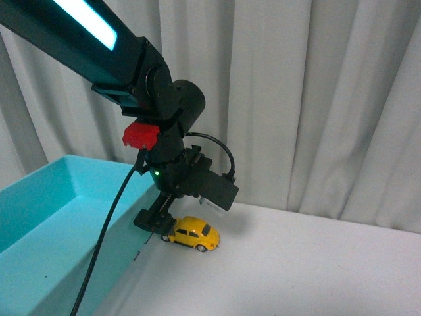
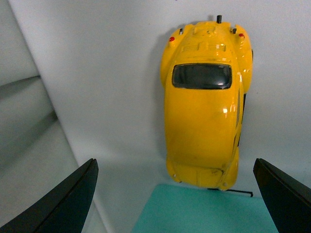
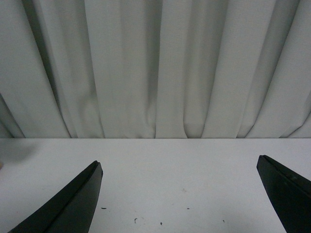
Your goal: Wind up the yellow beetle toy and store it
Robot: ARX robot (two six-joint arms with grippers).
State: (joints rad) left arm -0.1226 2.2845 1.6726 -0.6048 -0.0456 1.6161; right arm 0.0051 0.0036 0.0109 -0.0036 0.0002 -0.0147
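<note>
Plainly, the yellow beetle toy (image 1: 194, 235) sits on the table (image 1: 316, 263) just beside the wall of the turquoise bin (image 1: 92, 172). In the front view its long axis runs roughly 9 to 3 o'clock, and it lies at about 6 o'clock from the left gripper (image 1: 156, 222), whose wide-spread jaws are set across its width. The right gripper (image 3: 178, 160), also wide, faces curtain and bare table, so the left is nearer; the toy's bin-side end hides behind the left arm, contact unclear.
</note>
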